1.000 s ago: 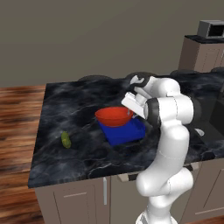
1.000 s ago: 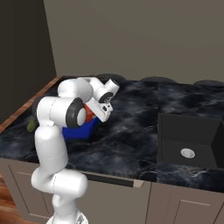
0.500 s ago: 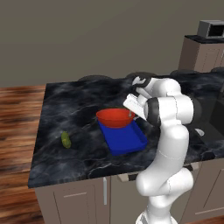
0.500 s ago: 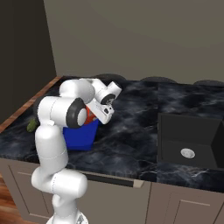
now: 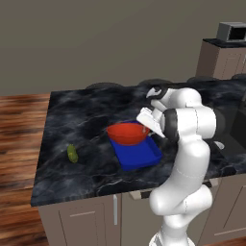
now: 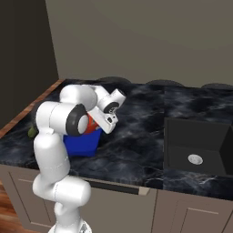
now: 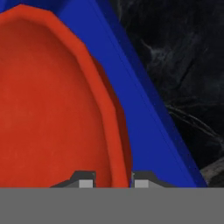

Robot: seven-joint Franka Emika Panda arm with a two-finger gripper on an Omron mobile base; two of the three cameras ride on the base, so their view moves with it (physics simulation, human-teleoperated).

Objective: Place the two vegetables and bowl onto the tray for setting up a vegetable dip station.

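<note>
The round, shallow red-orange bowl (image 5: pixel 127 133) is pinched at its rim by the end effector (image 7: pixel 111 180), above the flat blue tray (image 5: pixel 137 153).

Counter (image 5: pixel 86 120) showing glossy black veined marble, bowl (image 5: pixel 127 133) looking smooth matt red-orange, tray (image 5: pixel 139 156) appearing matt blue, floor (image 5: pixel 19 120) displaying wood grain

Glossy white rounded arm (image 5: pixel 186 158) segments, dark joint rings, small dark-tipped tool (image 7: pixel 110 180).

Black marble counter (image 5: pixel 86 120), grey cabinets (image 5: pixel 81 221) below, wood floor (image 5: pixel 19 129), beige wall (image 5: pixel 105 43), sink (image 6: pixel 195 148), microwave (image 5: pixel 233 31).
</note>
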